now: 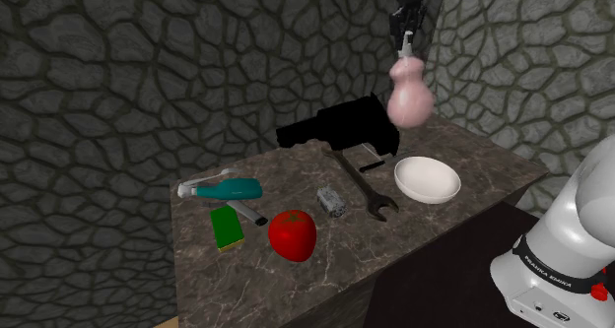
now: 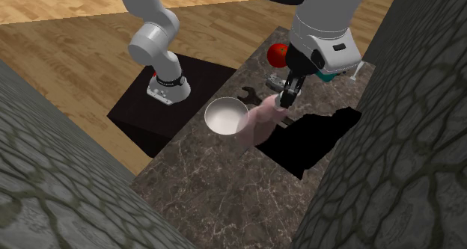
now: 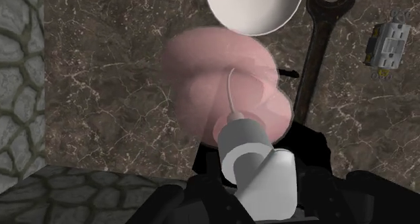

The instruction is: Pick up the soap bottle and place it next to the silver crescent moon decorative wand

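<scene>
A pink, round-bellied soap bottle (image 1: 410,97) hangs in the air above the back of the marble table (image 1: 296,287), over the gap between a black object and a white bowl. My gripper (image 1: 404,40) is shut on the bottle's grey pump top (image 3: 246,145), with the pink body (image 3: 219,78) hanging below the fingers. From the second exterior view the bottle (image 2: 257,126) dangles under the gripper (image 2: 287,96). A pale grey wand with a curved head (image 1: 202,185) lies at the table's far end, at the shoulder view's left, beside a teal object (image 1: 235,189).
On the table lie a white bowl (image 1: 427,178), a dark wrench (image 1: 361,185), a small grey outlet plate (image 1: 332,202), a red tomato (image 1: 293,234), a green sponge (image 1: 228,228) and a bulky black object (image 1: 340,127). Stone walls (image 1: 148,70) close the back and side.
</scene>
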### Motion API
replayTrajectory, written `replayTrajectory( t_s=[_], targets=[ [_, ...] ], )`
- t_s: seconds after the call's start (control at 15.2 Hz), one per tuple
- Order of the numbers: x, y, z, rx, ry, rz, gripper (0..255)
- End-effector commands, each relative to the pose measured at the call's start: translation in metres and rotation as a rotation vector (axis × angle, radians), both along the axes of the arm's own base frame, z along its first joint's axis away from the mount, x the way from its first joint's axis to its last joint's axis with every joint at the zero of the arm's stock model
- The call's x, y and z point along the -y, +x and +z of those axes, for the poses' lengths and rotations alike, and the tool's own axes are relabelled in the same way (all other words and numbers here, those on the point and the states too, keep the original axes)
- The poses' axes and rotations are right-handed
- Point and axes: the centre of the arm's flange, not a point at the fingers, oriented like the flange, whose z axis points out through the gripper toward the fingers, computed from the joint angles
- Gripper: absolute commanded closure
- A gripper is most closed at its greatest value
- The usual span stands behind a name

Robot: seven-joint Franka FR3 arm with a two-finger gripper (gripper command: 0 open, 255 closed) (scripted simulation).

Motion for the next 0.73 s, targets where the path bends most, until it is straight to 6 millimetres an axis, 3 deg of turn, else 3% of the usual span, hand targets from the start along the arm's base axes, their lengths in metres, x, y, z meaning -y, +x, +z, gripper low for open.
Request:
replayTrajectory(
  t_s=[0.0,0.66],
  targets=[
    [-0.028,0.004,-0.005,0.001,0.0,0.0,255],
    [-0.158,0.026,-0.004,0.001,0.0,0.0,255]
  ],
)
